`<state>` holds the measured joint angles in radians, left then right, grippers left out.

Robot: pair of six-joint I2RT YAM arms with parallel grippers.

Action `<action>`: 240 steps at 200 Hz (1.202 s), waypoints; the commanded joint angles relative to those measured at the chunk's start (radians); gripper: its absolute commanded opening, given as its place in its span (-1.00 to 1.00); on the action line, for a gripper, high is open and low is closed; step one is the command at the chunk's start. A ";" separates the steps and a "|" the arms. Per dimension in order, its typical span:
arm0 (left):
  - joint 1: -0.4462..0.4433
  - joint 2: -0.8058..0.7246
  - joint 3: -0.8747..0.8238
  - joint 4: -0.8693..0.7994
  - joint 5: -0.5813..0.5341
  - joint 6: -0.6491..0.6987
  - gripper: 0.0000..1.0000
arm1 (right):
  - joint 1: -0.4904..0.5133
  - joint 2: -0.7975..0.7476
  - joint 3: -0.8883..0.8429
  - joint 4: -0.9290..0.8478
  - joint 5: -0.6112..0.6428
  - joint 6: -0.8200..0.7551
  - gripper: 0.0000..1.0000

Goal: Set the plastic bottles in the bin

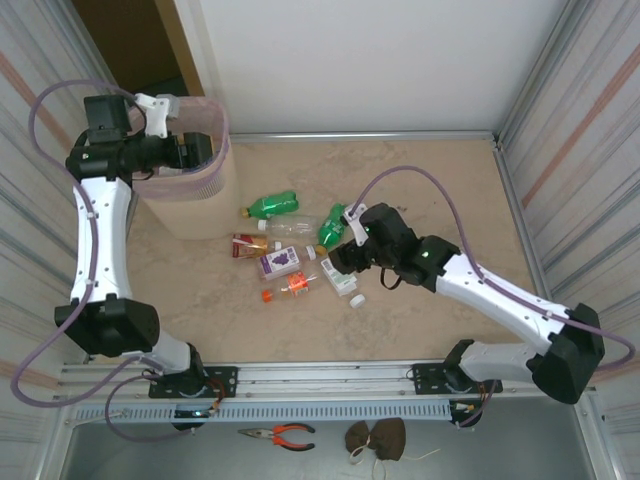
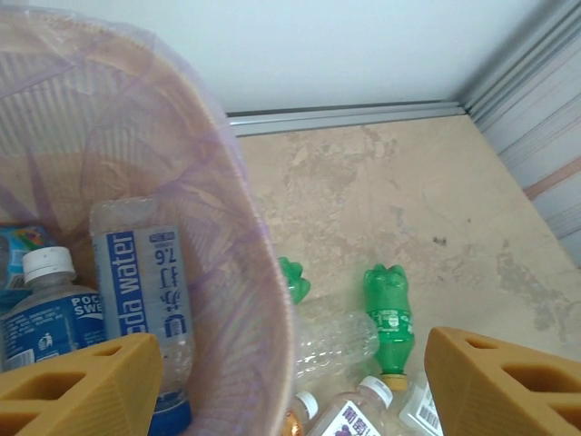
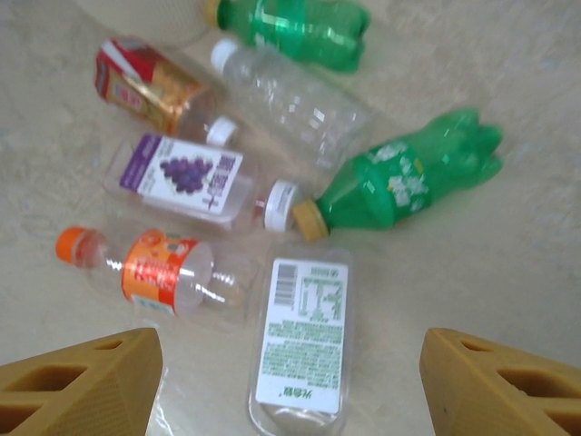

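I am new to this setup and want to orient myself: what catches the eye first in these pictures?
A cluster of crushed bottles lies mid-table, two bright green ones among them, with the right claw open above. At the far left, the pink bin already holds bottles, and the left claw hangs open over it.

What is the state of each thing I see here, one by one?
bin: upright, partly filled.
soda water bottle: inside the bin.
green bottle with yellow cap: capped, lying on the table.
grape-label bottle: capped, lying on the table.
orange-cap bottle: capped, lying on the table.
white-label bottle: lying flat below the right pincer.
left pincer: open, empty, over the bin.
right pincer: open, empty.
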<state>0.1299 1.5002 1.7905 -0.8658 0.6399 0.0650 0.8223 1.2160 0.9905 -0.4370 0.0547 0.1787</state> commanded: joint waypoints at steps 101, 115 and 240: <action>0.011 -0.121 -0.077 0.097 0.072 -0.033 0.54 | 0.012 0.328 -0.072 0.015 -0.011 0.046 0.54; 0.013 -0.120 -0.082 0.099 0.078 -0.038 0.54 | 0.024 0.357 -0.068 0.017 -0.003 0.038 0.55; 0.015 -0.124 -0.072 0.115 0.115 -0.063 0.54 | 0.047 0.395 -0.055 -0.008 0.050 0.015 0.18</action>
<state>0.1368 1.4105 1.7180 -0.7784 0.7170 0.0204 0.8639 1.6230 0.9131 -0.4149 0.0830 0.2005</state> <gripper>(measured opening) 0.770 0.658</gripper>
